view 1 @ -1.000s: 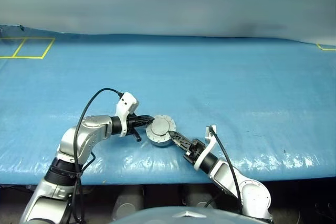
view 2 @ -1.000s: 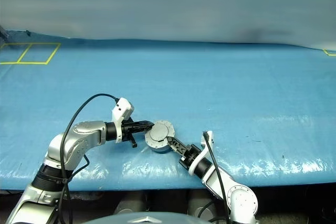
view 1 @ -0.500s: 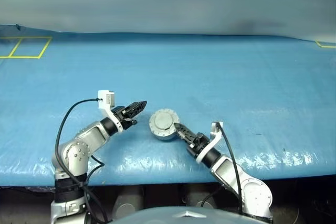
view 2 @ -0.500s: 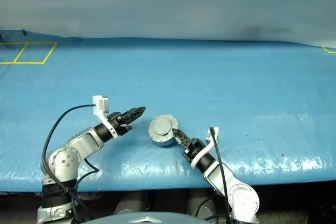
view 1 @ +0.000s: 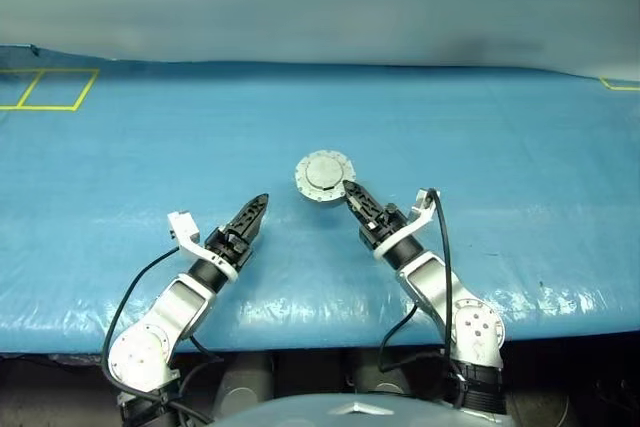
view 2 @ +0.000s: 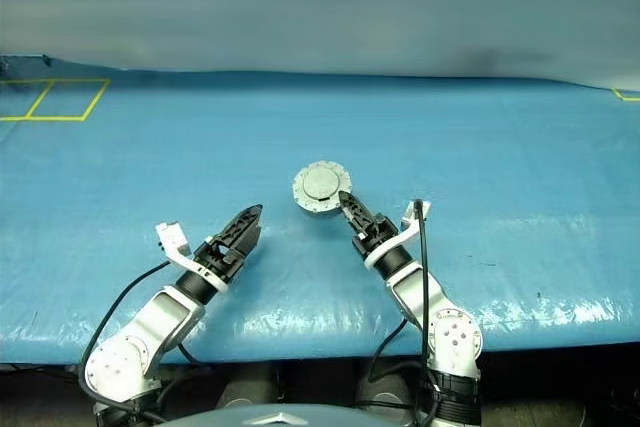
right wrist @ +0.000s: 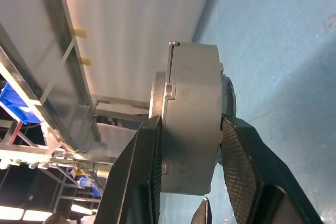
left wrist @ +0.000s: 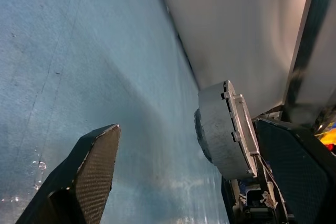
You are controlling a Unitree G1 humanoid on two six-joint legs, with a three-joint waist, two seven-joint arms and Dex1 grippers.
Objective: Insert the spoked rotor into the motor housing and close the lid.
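My right gripper [view 1: 351,193] is shut on the motor housing [view 1: 325,176], a round grey puck, and holds it over the blue table with its flat face turned toward the head camera. The lid [view 2: 321,185], with its toothed-looking edge, lies closed on that face. In the right wrist view the housing [right wrist: 192,109] sits clamped between both fingers [right wrist: 144,181]. My left gripper [view 1: 256,209] is open and empty, apart from the housing, on its left and nearer the front edge. Its wrist view shows the housing [left wrist: 219,128] edge-on beyond its spread fingers [left wrist: 96,164]. The spoked rotor is hidden.
The blue sheet-covered table [view 1: 500,137] stretches wide around both arms. Yellow tape squares [view 1: 48,89] mark its far left corner, and a yellow tape corner [view 1: 620,84] marks the far right. The front edge [view 1: 320,332] runs just below the arms.
My left gripper drew back from the housing, rolled and opened. My right gripper carried the housing up and away from the front edge.
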